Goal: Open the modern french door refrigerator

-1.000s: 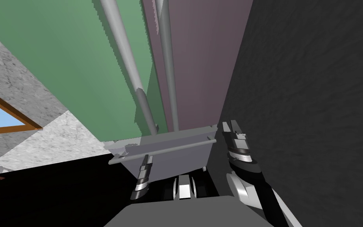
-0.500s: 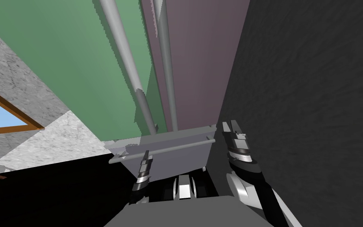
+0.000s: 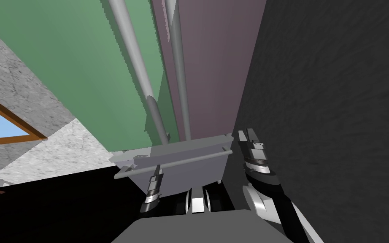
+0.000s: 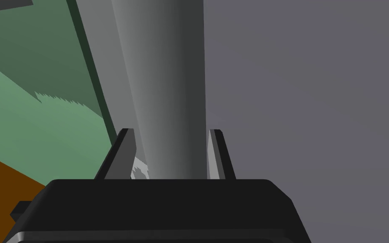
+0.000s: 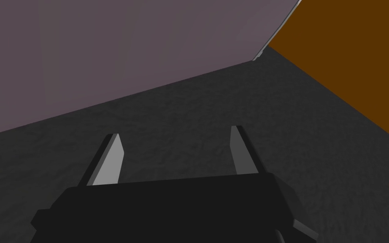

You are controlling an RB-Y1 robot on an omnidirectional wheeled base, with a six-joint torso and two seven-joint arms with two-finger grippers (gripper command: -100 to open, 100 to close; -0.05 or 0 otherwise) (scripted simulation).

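Observation:
The refrigerator has a green door (image 3: 75, 63) on the left and a mauve door (image 3: 214, 63) on the right. Each carries a long grey upright handle (image 3: 136, 63). Below them a grey drawer front (image 3: 198, 171) bears a horizontal grey bar handle (image 3: 189, 158). My left gripper (image 3: 157, 168) is at that bar's left part. In the left wrist view the bar (image 4: 168, 84) runs between the fingers of the left gripper (image 4: 170, 133), which stand close against its sides. My right gripper (image 3: 246, 134) hovers open by the drawer's right end, its fingers (image 5: 105, 162) holding nothing.
A dark textured wall (image 3: 337, 105) rises close on my right. A marbled grey wall (image 3: 54, 152) with a wood-framed window (image 3: 4, 126) lies to the left. Below it is a black area (image 3: 63, 202). An orange-brown surface (image 5: 349, 55) lies beyond the right hand.
My left gripper's fingers have closed in on the drawer's bar handle. The bar's left end sits slightly lower and further left than before. The right arm has not moved.

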